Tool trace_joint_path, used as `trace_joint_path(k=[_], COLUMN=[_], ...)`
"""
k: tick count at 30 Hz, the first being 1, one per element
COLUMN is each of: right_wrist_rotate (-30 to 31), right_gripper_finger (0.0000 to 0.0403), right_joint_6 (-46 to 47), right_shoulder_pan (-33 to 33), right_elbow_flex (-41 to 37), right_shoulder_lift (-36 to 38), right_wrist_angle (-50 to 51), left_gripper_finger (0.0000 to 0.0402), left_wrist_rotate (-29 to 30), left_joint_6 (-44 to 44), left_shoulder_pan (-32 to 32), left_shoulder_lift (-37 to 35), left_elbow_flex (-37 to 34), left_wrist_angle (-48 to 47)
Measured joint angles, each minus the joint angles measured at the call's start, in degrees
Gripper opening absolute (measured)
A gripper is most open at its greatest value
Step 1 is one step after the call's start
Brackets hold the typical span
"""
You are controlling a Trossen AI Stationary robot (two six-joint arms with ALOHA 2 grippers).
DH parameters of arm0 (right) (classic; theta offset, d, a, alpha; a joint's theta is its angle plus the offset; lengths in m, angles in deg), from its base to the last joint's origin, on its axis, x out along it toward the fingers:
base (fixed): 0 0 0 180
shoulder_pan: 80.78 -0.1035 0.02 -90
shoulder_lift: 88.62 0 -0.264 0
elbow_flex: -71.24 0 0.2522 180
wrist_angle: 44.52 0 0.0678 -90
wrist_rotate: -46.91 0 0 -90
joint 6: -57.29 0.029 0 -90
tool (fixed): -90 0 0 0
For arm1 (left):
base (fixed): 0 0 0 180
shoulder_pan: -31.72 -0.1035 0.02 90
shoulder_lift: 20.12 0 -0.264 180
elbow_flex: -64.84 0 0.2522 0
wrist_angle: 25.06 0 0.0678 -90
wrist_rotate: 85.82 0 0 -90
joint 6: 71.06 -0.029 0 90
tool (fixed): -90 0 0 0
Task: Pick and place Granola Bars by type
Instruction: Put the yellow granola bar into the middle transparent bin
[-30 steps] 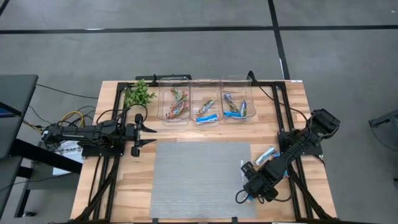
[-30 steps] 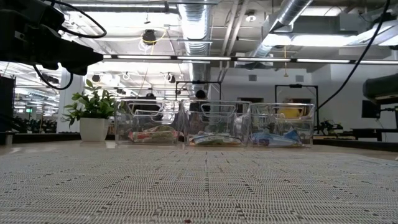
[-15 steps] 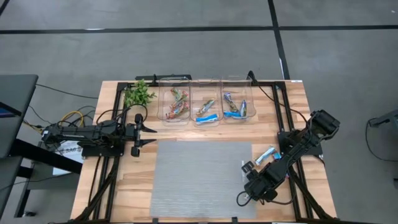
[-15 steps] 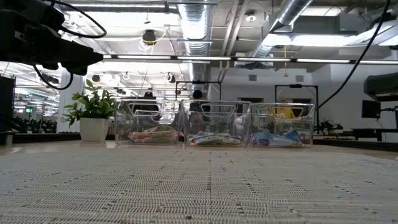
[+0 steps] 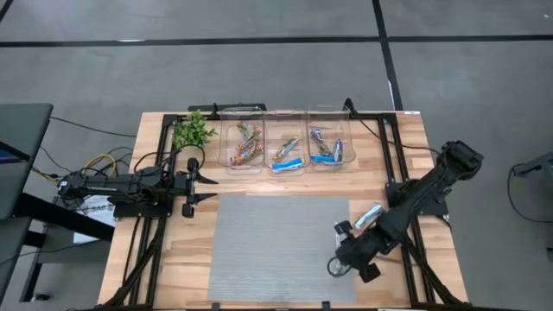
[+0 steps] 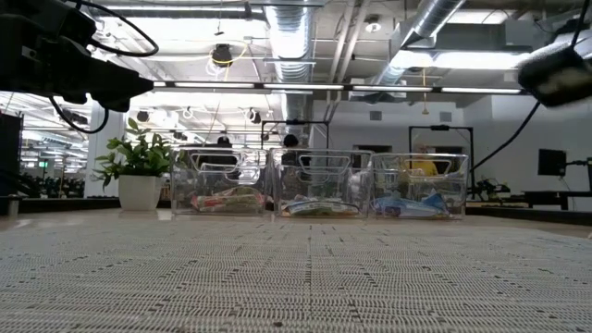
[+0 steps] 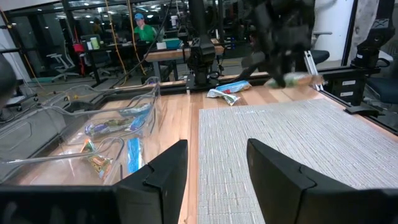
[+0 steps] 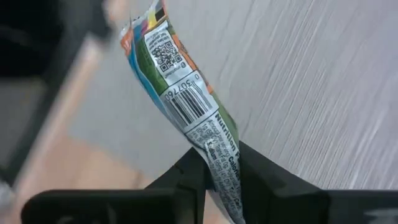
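My right gripper (image 5: 339, 263) is near the grey mat's (image 5: 276, 246) near right corner, shut on a granola bar (image 8: 180, 99) wrapped in orange, green and blue with a white barcode panel. The left wrist view shows that gripper (image 7: 283, 68) with the bar (image 7: 295, 79) above the mat. A blue-and-white bar (image 5: 369, 213) lies flat on the wood right of the mat. Other bars lie in three clear bins (image 5: 287, 147) at the far edge. My left gripper (image 5: 203, 186) waits open at the table's left. My right gripper pinches one end of the bar (image 8: 221, 165) between its two fingers, which lie along it. The rest of the bar sticks out past the fingertips, barcode side toward the camera. The fingers slant down from the table's right side. The bar is lifted clear of the mat.
A small green plant (image 5: 193, 131) stands left of the bins. Black frame rails (image 5: 147, 225) run along both sides of the table. The mat covers the near middle of the wood. In the room behind, a person sits at a desk (image 7: 144, 26).
My right gripper has shut on the granola bar at the mat's near right corner. It has risen with it and shifted a little toward the table's left, over the mat. The bar has come up off the table.
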Motion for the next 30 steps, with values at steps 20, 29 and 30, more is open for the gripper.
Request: trace_joint_path(k=[20,29,30], right_wrist_rotate=[1.5,1.5,1.5], right_gripper_finger=[0.0062,0.0062,0.0062], right_joint_6=[-0.1,-0.7,-0.7], right_shoulder_pan=[18.2,24.1,25.2], right_elbow_flex=[0.1,0.1,0.1], right_shoulder_lift=[13.0,13.0,13.0], right_wrist_angle=[-41.6,-42.1,-42.1], left_gripper_finger=[0.0159,0.0159,0.0159], left_wrist_rotate=[0.0,0.0,0.0], left_joint_6=[0.0,0.0,0.0], left_shoulder_pan=[0.0,0.0,0.0], left_shoulder_lift=[0.0,0.0,0.0], left_elbow_flex=[0.0,0.0,0.0], left_wrist_angle=[0.0,0.0,0.0])
